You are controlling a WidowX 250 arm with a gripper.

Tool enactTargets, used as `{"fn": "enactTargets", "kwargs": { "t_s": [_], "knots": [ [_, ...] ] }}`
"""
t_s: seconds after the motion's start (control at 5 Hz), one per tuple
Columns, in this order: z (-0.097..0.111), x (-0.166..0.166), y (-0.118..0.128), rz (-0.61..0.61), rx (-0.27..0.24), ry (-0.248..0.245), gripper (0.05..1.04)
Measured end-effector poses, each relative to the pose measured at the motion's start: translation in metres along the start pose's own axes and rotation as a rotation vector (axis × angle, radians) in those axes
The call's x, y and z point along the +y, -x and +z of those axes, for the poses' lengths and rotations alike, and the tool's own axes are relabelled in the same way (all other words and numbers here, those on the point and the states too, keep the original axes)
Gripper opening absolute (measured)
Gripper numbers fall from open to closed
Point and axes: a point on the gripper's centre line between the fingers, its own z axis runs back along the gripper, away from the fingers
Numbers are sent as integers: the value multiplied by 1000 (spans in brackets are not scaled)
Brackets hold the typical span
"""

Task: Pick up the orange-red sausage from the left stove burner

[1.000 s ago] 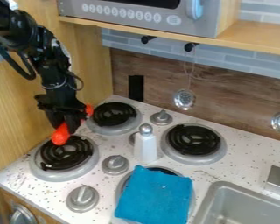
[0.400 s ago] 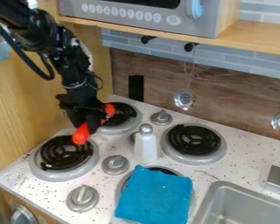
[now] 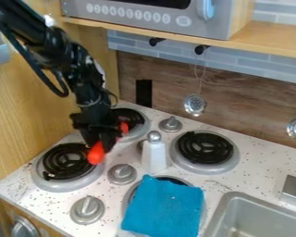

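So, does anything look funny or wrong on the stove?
Yes, the bright blue cloth lies over a round black coil burner. That looks odd, since burners are for cooking. The red object in the black two-finger gripper slants too.

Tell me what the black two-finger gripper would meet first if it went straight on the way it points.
The gripper points down, so the elongated orange-red object it holds would likely meet the white speckled stovetop first; depth is unclear, and the near-left black coil burner could come sooner.
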Motion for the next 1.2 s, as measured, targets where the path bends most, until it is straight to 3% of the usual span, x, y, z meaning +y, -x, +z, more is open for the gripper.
{"fn": "enactTargets", "kwargs": {
  "t_s": [0.2,0.8,1.0,1.2],
  "knots": [
    [-12,1,4,65,26,-10,519],
    [-21,-9,10,152,7,33,560],
    [-23,-14,11,158,5,65,872],
    [-23,-20,13,128,2,106,1012]
  ]
}}
